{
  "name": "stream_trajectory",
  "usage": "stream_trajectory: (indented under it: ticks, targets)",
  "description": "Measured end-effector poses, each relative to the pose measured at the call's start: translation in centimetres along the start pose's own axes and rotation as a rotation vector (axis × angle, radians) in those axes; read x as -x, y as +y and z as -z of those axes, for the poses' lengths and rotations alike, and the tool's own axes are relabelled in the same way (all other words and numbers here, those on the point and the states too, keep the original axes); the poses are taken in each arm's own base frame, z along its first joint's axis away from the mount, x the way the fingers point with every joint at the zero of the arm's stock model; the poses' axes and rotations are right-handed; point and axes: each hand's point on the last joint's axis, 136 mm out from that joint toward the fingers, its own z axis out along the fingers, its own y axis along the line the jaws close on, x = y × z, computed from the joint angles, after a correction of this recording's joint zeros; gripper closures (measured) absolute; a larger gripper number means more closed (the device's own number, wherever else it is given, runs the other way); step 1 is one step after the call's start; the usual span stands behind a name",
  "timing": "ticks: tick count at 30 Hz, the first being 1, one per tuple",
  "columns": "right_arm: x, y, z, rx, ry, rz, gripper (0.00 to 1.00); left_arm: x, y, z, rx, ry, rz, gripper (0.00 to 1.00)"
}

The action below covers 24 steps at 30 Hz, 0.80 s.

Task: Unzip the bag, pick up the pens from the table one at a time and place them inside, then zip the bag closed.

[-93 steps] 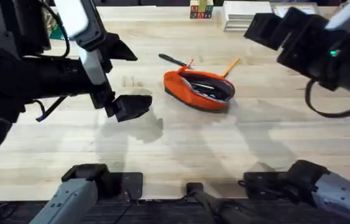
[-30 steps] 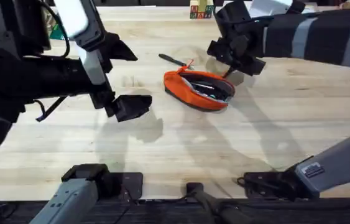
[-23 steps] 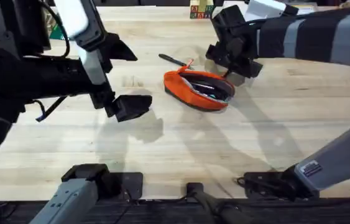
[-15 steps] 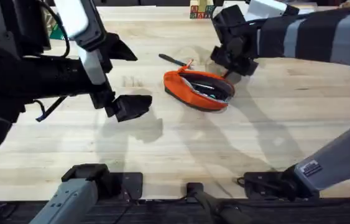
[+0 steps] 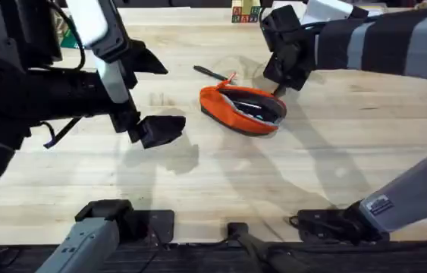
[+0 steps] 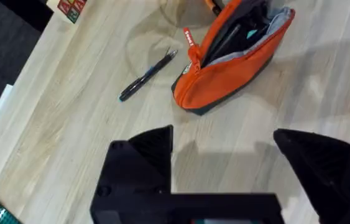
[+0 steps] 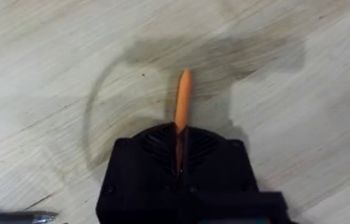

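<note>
Soft orange cloth bag [image 6: 237, 59] with grey lining. Smooth orange plastic pen [image 7: 183, 99]. Pale wood desk [image 5: 221, 182], matt, lined with grain. Matt black plastic hand [image 7: 178, 171].

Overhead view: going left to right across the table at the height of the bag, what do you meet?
Left gripper → dark pen → orange bag, lying unzipped → right gripper, shut on the orange pen just behind the bag's right end.
</note>
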Motion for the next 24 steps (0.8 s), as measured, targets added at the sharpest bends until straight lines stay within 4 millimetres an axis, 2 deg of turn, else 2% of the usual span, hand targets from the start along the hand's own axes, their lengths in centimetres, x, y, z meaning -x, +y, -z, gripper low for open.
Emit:
stream_trajectory:
  ticks: [9, 16, 24]
  targets:
    - [0.7, 0.0, 0.7, 0.007, -0.023, 0.005, 0.970, 0.0, 0.0, 0.0, 0.000, 0.000, 0.000, 0.008]
    - [4.2, 0.0, 4.3, 0.056, -0.131, 0.012, 0.971, 0.0, 0.0, 0.0, 0.000, 0.000, 0.000, 0.008]
    - [6.5, -0.2, 7.5, 0.094, -0.208, 0.122, 0.971, 0.0, 0.0, 0.0, 0.000, 0.000, 0.000, 0.008]
